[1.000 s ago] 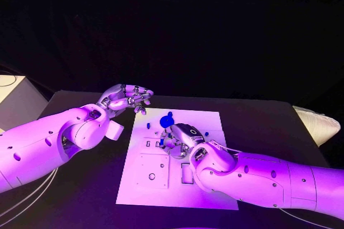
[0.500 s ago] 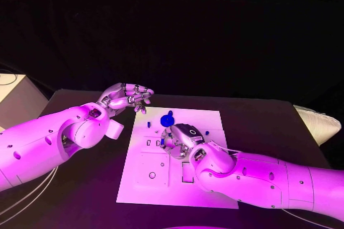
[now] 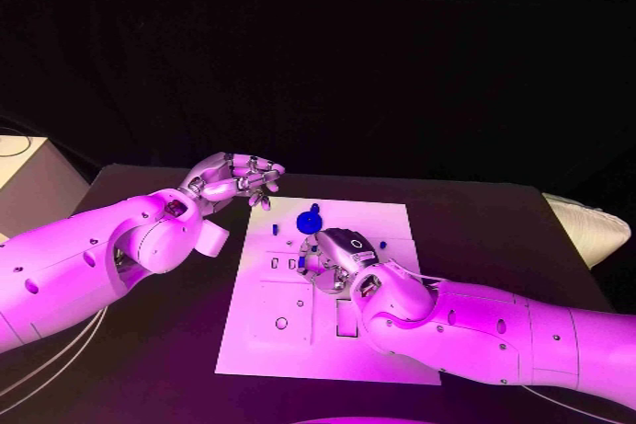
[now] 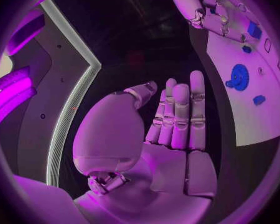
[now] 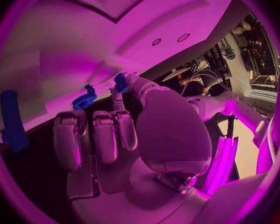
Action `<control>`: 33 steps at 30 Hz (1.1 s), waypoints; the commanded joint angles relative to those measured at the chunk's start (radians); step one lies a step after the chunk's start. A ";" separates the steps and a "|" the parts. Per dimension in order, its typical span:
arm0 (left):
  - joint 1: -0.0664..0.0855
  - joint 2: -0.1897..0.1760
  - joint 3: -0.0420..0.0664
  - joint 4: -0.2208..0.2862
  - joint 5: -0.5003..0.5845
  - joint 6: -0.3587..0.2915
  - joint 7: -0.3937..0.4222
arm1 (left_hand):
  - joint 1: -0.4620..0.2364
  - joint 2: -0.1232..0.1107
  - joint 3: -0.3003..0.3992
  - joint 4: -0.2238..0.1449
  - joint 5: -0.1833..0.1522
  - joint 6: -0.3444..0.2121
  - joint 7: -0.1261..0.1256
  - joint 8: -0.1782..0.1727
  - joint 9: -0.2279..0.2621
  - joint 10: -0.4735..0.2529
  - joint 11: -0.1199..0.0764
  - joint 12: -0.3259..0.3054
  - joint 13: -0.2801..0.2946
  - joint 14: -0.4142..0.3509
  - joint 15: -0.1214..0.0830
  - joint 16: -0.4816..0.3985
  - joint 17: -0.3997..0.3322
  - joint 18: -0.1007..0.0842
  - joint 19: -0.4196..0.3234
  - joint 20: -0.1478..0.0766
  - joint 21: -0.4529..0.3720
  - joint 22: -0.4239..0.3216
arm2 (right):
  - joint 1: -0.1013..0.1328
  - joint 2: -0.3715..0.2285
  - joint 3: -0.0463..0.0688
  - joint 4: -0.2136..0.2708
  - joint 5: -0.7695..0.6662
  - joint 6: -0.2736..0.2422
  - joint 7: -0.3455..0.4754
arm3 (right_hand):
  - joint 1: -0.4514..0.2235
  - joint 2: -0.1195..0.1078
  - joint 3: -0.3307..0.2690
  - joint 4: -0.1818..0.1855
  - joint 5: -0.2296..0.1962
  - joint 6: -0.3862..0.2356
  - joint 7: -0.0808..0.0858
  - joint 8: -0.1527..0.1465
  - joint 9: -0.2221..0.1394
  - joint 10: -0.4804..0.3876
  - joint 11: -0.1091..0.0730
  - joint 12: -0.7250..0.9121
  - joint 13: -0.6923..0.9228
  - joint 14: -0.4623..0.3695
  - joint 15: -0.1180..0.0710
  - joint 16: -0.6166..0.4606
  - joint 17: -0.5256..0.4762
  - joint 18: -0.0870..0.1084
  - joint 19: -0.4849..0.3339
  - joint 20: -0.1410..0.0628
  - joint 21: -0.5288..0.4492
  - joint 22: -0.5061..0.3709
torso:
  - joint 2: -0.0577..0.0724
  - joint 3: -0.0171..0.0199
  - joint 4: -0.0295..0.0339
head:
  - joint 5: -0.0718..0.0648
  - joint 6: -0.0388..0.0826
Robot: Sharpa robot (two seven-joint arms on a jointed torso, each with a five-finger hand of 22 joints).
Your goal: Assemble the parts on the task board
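Note:
The white task board lies in the middle of the black table. A blue gear sits near its far edge, with small blue parts beside it. My right hand is low over the board's middle, and its thumb and a finger meet on a small blue part. My left hand hovers off the board's far left corner, holding nothing, fingers stretched out side by side.
A long blue piece lies on the board near my right hand. A pale box stands beyond the table's left edge, and a pale object lies at its right edge. Bare black table surrounds the board.

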 commanded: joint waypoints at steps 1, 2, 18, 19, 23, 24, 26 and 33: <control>0.000 0.001 0.000 0.003 -0.004 0.019 0.003 | 0.009 -0.004 0.007 0.002 -0.005 0.001 0.001 0.003 0.002 -0.002 0.003 0.004 0.001 0.007 0.002 0.003 0.001 0.006 -0.003 -0.002 0.004 0.001 | -0.001 0.001 0.000 -0.001 -0.017 0.014 -0.002 | -0.009 -0.004 0.000 -0.002 -0.003 -0.007 -0.003 0.002 -0.001 0.004 -0.002 -0.007 0.158 0.090 -0.004 -0.002 0.211 -0.009 0.083 -0.004 -0.005 0.220 | 0.000 -0.0001 0.0002 | 0.001 -0.001; 0.000 0.001 0.000 0.003 -0.004 0.019 0.003 | 0.009 -0.004 0.007 0.002 -0.005 0.001 0.001 0.003 0.002 -0.002 0.003 0.004 0.001 0.007 0.002 0.003 0.001 0.006 -0.003 -0.002 0.004 0.001 | -0.001 0.001 0.000 -0.001 -0.017 0.014 -0.002 | -0.011 -0.005 -0.001 -0.002 -0.003 -0.008 -0.002 0.002 -0.001 0.004 -0.002 -0.007 0.157 0.090 -0.004 -0.002 0.211 -0.009 0.083 -0.004 -0.004 0.221 | 0.000 -0.0001 0.0002 | 0.001 -0.001; 0.000 0.000 0.000 0.003 -0.005 0.020 0.001 | 0.008 -0.004 0.007 0.003 -0.005 0.001 0.001 0.004 0.002 -0.006 0.004 0.008 0.004 0.007 0.002 0.004 0.001 0.006 -0.004 -0.002 0.005 0.002 | -0.001 0.002 -0.001 -0.005 -0.015 0.024 -0.001 | -0.026 -0.019 -0.006 0.002 -0.013 -0.019 0.002 0.000 -0.003 -0.002 0.002 -0.014 0.152 0.090 -0.001 -0.002 0.211 -0.008 0.082 -0.002 -0.008 0.218 | 0.000 -0.0005 0.0004 | 0.001 -0.003; 0.000 0.000 0.000 0.003 -0.005 0.020 0.001 | 0.008 -0.004 0.007 0.003 -0.005 0.001 0.001 0.004 0.002 -0.006 0.004 0.008 0.004 0.007 0.002 0.004 0.001 0.006 -0.004 -0.002 0.005 0.002 | -0.001 0.002 -0.001 -0.005 -0.014 0.023 -0.001 | -0.029 -0.021 -0.008 0.003 -0.015 -0.024 0.004 -0.002 -0.004 -0.003 0.003 -0.014 0.151 0.090 0.000 -0.003 0.210 -0.008 0.082 -0.001 -0.007 0.218 | 0.000 -0.0005 0.0002 | 0.001 -0.003; 0.000 -0.001 0.000 0.003 -0.005 0.020 0.001 | 0.008 -0.004 0.007 0.003 -0.005 0.001 0.001 0.004 0.002 -0.006 0.004 0.008 0.004 0.007 0.002 0.004 0.001 0.006 -0.004 -0.002 0.005 0.002 | -0.001 0.002 -0.001 -0.005 -0.013 0.021 0.002 | -0.035 -0.027 -0.011 0.006 -0.019 -0.039 0.009 -0.008 -0.008 -0.006 0.007 -0.018 0.148 0.090 0.003 -0.003 0.210 -0.008 0.081 0.002 -0.009 0.217 | 0.000 -0.0002 0.0000 | 0.001 -0.003; 0.000 -0.001 0.000 0.003 -0.005 0.021 0.001 | 0.008 -0.004 0.007 0.003 -0.005 0.001 0.001 0.004 0.002 -0.006 0.004 0.008 0.004 0.007 0.002 0.004 0.001 0.006 -0.004 -0.002 0.005 0.002 | -0.001 0.002 -0.001 -0.005 -0.012 0.020 0.002 | -0.037 -0.029 -0.013 0.007 -0.020 -0.043 0.010 -0.010 -0.009 -0.008 0.008 -0.020 0.147 0.090 0.004 -0.003 0.210 -0.008 0.081 0.002 -0.010 0.216 | 0.000 -0.0002 0.0000 | 0.001 -0.003; 0.000 -0.001 0.000 0.003 -0.005 0.021 0.000 | 0.008 -0.004 0.007 0.003 -0.005 0.001 0.001 0.004 0.002 -0.006 0.004 0.008 0.004 0.007 0.002 0.004 0.001 0.006 -0.004 -0.002 0.005 0.002 | -0.001 0.002 -0.001 -0.005 -0.011 0.019 0.004 | -0.041 -0.034 -0.017 0.010 -0.024 -0.053 0.014 -0.016 -0.012 -0.015 0.012 -0.026 0.141 0.089 0.007 -0.004 0.208 -0.008 0.082 0.005 -0.009 0.218 | 0.000 0.0000 0.0001 | 0.002 -0.003; 0.000 -0.001 0.000 0.003 -0.005 0.023 -0.001 | 0.008 -0.004 0.007 0.003 -0.005 0.001 0.001 0.004 0.002 -0.006 0.004 0.008 0.004 0.007 0.002 0.004 0.001 0.006 -0.004 -0.002 0.005 0.002 | -0.001 0.001 -0.001 -0.004 -0.008 0.017 0.008 | -0.050 -0.044 -0.032 0.017 -0.036 -0.061 0.017 -0.019 -0.015 -0.019 0.016 -0.030 0.137 0.089 0.011 -0.004 0.207 -0.008 0.081 0.008 -0.010 0.217 | 0.000 -0.0001 -0.0004 | 0.001 -0.003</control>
